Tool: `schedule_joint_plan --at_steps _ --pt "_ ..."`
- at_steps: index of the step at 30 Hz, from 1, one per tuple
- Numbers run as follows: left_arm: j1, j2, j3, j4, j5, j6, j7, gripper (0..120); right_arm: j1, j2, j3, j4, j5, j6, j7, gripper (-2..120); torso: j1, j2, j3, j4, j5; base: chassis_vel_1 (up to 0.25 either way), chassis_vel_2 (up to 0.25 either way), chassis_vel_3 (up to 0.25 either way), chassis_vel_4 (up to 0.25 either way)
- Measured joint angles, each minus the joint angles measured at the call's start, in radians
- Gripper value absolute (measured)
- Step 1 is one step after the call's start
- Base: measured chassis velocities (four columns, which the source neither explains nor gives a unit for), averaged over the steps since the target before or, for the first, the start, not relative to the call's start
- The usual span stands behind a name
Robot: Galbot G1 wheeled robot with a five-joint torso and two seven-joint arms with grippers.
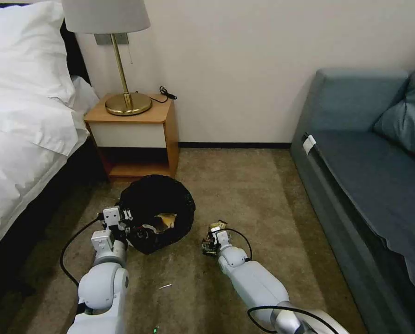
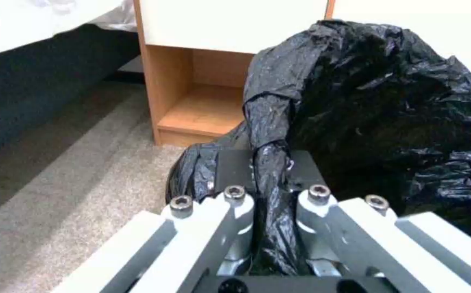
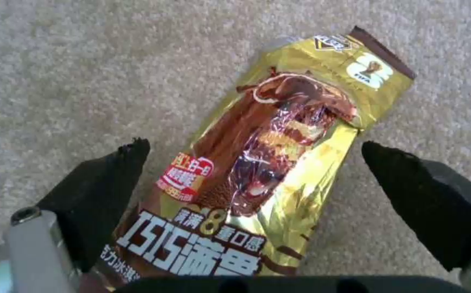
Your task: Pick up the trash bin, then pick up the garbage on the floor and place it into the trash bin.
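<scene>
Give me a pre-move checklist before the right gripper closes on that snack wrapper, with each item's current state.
1. Brown-gold foil snack bar wrapper lies between the right gripper's fingers: ok, one black pad on each side.
2. Right gripper open: ok, gaps show between both pads and the wrapper.
3. Wrapper flat on the beige carpet, nothing on top: ok.
4. Left gripper shut on the crinkly black plastic bag of the small round trash bin: ok, a fold of bag runs between its fingers.
5. Bin mouth open beside the right gripper: ok in the head view.
6. Grip also holds the bin's rim beneath the bag: cannot tell.
</scene>
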State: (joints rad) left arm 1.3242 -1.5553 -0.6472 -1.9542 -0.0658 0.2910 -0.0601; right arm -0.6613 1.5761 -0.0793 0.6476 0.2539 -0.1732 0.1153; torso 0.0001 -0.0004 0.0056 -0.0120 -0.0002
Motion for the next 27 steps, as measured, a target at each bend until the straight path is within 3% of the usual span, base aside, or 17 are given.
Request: schedule_joint_plan --at_steps 5,8,10,12,13,15,16,17,18,20,21,27 --pt "0.005 -0.001 0.001 -0.004 0.0 0.0 0.0 4 -0.004 -0.001 0.009 -0.005 -0.011 0.016 -0.027 99 0.0 0.0 0.0 0.0 0.0 0.0 0.0 0.0 0.0" --pt "0.005 -0.001 0.001 -0.005 0.0 -0.001 0.0 4 -0.008 -0.001 0.012 -0.006 -0.015 0.021 -0.034 90 0.0 0.0 0.0 0.0 0.0 0.0 0.0 0.0 0.0" --pt "0.004 -0.001 0.0 -0.006 0.0 -0.001 0.0 4 -0.013 -0.001 0.014 -0.007 -0.017 0.025 -0.038 79 0.0 0.0 0.0 0.0 0.0 0.0 0.0 0.0 0.0" --pt "0.003 -0.001 0.0 -0.006 0.0 -0.001 0.0 4 -0.014 -0.001 0.014 -0.007 -0.017 0.026 -0.038 77 0.0 0.0 0.0 0.0 0.0 0.0 0.0 0.0 0.0" --pt "0.002 -0.002 0.0 -0.006 0.0 -0.001 0.0 4 -0.015 -0.002 0.015 -0.007 -0.017 0.028 -0.038 69 0.0 0.0 0.0 0.0 0.0 0.0 0.0 0.0 0.0" --pt "0.002 -0.002 0.001 -0.006 0.0 -0.001 0.0 4 -0.015 -0.002 0.015 -0.007 -0.017 0.028 -0.039 67 0.0 0.0 0.0 0.0 0.0 0.0 0.0 0.0 0.0" --pt "0.001 -0.002 0.001 -0.006 0.0 -0.001 0.0 4 -0.015 -0.002 0.015 -0.007 -0.018 0.028 -0.039 59 0.0 0.0 0.0 0.0 0.0 0.0 0.0 0.0 0.0" --pt "0.001 -0.002 0.001 -0.006 0.0 -0.001 0.0 4 -0.015 -0.002 0.015 -0.007 -0.018 0.028 -0.039 59 0.0 0.0 0.0 0.0 0.0 0.0 0.0 0.0 0.0" --pt "0.001 -0.003 0.001 -0.006 0.0 -0.001 0.0 4 -0.015 -0.002 0.015 -0.008 -0.018 0.029 -0.039 49 0.0 0.0 0.0 0.0 0.0 0.0 0.0 0.0 0.0" --pt "0.001 -0.003 0.002 -0.006 0.0 -0.001 0.0 4 -0.015 -0.003 0.015 -0.007 -0.018 0.029 -0.039 48 0.0 0.0 0.0 0.0 0.0 0.0 0.0 0.0 0.0" --pt "0.0 -0.003 0.002 -0.006 0.0 -0.001 0.0 4 -0.015 -0.003 0.015 -0.007 -0.018 0.03 -0.039 39 0.0 0.0 0.0 0.0 0.0 0.0 0.0 0.0 0.0" --pt "0.001 -0.003 -0.001 -0.009 0.0 -0.001 0.0 4 -0.012 -0.001 0.017 -0.008 -0.03 0.04 -0.042 17 0.0 0.0 0.0 0.0 0.0 0.0 0.0 0.0 0.0"
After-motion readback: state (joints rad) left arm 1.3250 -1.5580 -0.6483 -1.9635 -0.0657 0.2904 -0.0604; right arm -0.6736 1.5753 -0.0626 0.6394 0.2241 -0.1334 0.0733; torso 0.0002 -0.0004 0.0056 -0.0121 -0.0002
